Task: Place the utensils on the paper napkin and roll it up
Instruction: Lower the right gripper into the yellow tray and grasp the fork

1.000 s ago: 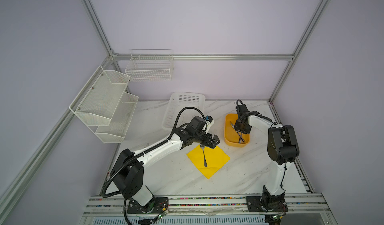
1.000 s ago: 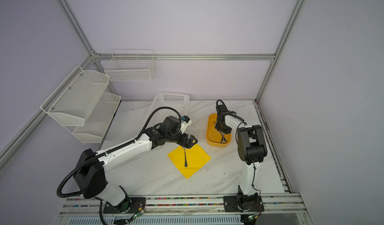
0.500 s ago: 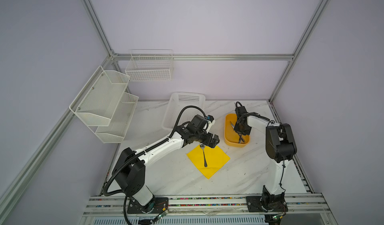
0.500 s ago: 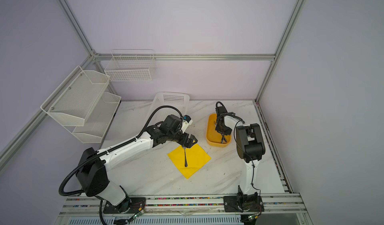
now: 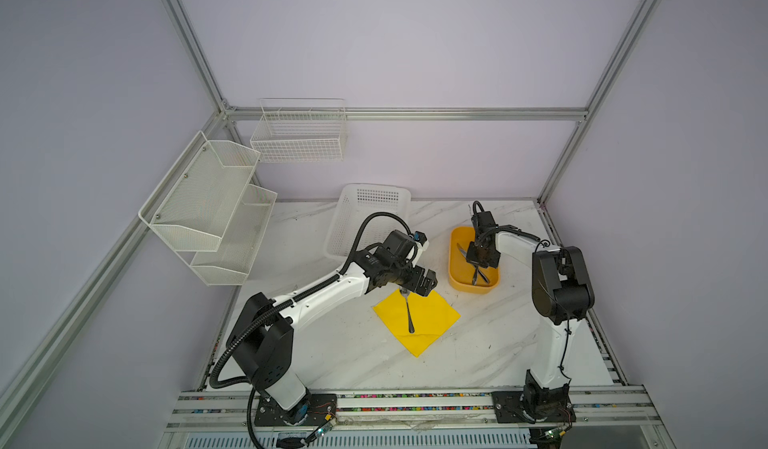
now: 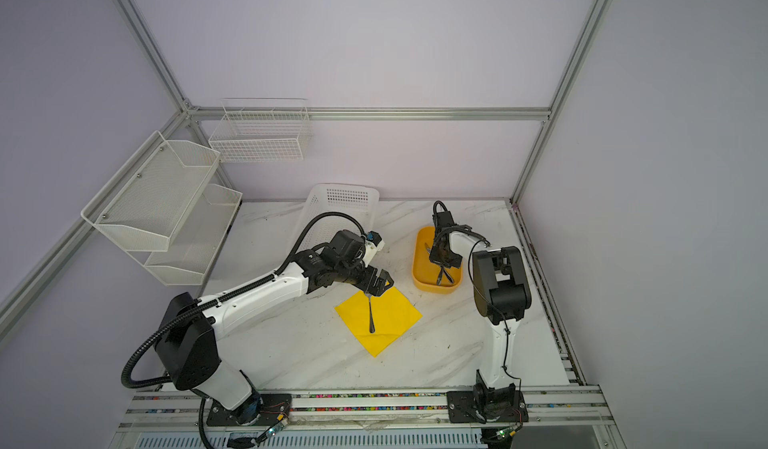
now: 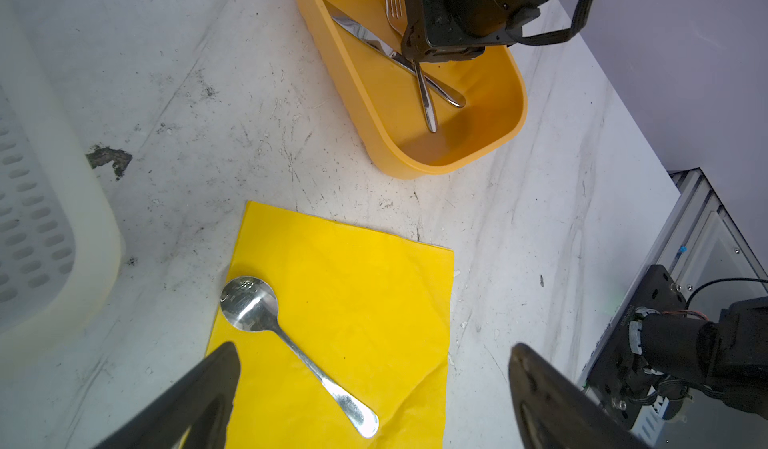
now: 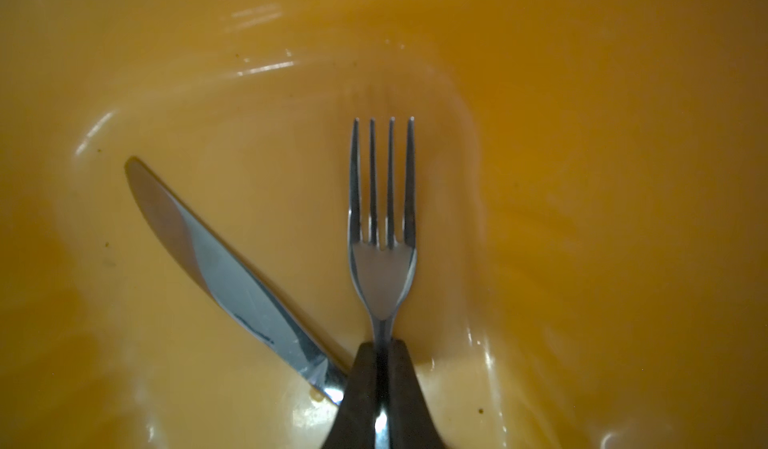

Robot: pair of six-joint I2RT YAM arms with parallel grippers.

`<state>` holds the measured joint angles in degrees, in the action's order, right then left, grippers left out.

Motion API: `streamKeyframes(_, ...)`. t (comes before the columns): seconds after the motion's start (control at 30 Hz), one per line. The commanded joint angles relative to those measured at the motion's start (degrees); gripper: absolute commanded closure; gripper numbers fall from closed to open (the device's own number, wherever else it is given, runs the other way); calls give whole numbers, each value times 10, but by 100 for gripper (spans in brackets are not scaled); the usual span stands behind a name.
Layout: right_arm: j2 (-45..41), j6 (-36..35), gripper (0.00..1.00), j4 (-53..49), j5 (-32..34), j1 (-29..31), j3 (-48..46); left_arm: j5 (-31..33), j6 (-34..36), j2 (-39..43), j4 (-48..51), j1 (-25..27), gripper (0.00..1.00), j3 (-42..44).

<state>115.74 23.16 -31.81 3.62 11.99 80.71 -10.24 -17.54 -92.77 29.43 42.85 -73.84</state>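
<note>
Right wrist view: my right pincer (image 8: 382, 345) clamps the fork (image 8: 382, 268) in the orange tub (image 8: 582, 177), while in the left wrist view my left pincer (image 7: 374, 349) gapes wide over the spoon (image 7: 249, 303) on the paper napkin (image 7: 365, 293).

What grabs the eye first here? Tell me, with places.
A bright yellow napkin lies mid-table with a spoon on it, the open left gripper above its far corner. Beyond it on the right, in the orange tub, the right gripper is shut on a fork by its neck, a knife crossing it.
</note>
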Motion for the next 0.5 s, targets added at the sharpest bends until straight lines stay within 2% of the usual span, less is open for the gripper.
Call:
streamKeyframes(0.0, 31, -24, 91, -57, 2, -1, 5, -6, -6, 1, -3, 2, 0, -55)
streamKeyframes(0.13, 41, -18, 86, -64, -49, -11, 12, -15, -7, 3, -2, 2, 0, -58)
streamKeyframes(0.27, 48, -3, 80, -76, -54, -12, 19, -22, -8, 5, -2, 1, 0, -59)
streamKeyframes(0.47, 62, -10, 80, -88, -80, -19, 20, -32, -6, 13, 2, 2, 0, -51)
